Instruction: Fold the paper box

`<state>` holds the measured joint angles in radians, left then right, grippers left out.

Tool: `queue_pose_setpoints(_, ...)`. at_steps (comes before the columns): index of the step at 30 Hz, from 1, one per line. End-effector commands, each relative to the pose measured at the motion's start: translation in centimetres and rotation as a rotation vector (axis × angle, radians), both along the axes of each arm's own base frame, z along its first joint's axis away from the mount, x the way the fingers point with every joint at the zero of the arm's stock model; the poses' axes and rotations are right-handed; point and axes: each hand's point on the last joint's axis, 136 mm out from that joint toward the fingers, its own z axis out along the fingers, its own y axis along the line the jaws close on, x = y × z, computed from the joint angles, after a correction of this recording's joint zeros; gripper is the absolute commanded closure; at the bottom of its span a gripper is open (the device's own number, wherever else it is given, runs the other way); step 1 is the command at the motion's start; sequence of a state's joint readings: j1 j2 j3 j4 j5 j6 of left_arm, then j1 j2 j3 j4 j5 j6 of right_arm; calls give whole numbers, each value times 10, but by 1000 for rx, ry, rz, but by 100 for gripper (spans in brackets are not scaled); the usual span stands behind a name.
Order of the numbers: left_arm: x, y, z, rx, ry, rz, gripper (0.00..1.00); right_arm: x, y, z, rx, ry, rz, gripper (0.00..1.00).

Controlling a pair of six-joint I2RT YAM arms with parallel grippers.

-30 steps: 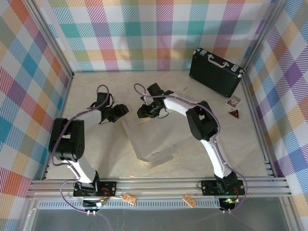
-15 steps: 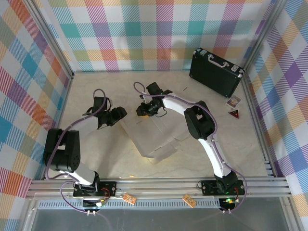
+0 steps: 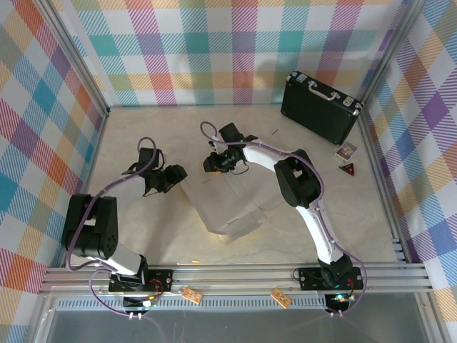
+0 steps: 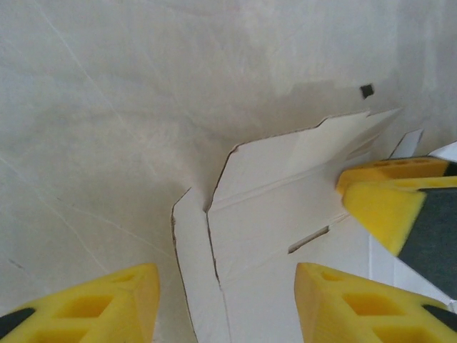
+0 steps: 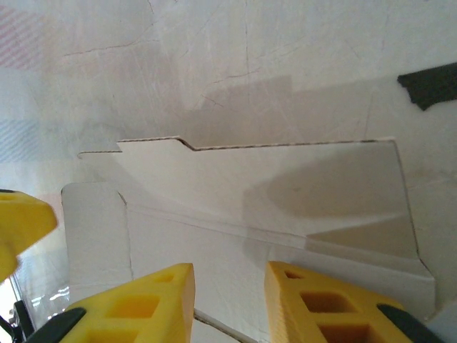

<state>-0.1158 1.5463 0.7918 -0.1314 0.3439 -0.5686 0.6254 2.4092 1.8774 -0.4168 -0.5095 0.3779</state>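
1. The paper box (image 3: 230, 204) lies spread on the tabletop (image 3: 357, 214), white side up, in the middle of the top view.
2. My left jaws are at the box's upper-left corner, left of centre in the top view.
3. In the left wrist view they stand well apart. One yellow left finger (image 4: 107, 304) is at the lower left, its mate is at the lower right, and they grip nothing.
4. A slotted flap of the box shows between and beyond them.
5. My right jaws are at the box's far edge, just above centre in the top view.
6. In the right wrist view the right fingers (image 5: 143, 307) sit along the bottom edge with a narrow gap between them. They are apart, not clamped on the card.
7. A flap with a stepped edge lies beyond them.
8. A black briefcase (image 3: 319, 106) stands at the upper right of the top view, well apart from the box.
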Motion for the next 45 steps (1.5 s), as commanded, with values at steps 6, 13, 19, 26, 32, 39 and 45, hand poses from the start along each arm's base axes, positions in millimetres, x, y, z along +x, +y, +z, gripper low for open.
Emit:
queue_pose_setpoints(6, 1, -20, -6, -32, 11, -66, 55, -13, -31, -48, -141, 92, -30, 67)
queue_pose_setpoints(13, 16, -29, 0, 48, -69, -111, 56, -13, -31, -47, -139, 87, -26, 67)
queue_pose_setpoints(19, 23, -42, 8, 50, -117, -154, 64, -13, -31, -47, -137, 86, -22, 67)
queue_pose_setpoints(26, 22, -62, 18, 39, -159, -234, 66, -13, -30, -47, -137, 85, -21, 67)
queue_pose_setpoints(32, 16, -86, 20, 58, -151, -347, 68, -13, -30, -47, -137, 84, -19, 67)
queue_pose_setpoints(39, 10, -100, 2, 69, -78, -414, 68, -13, -30, -47, -135, 83, -17, 67)
queue_pose_setpoints(45, 4, -94, -7, 99, -7, -415, 69, -13, -30, -47, -136, 85, -19, 66)
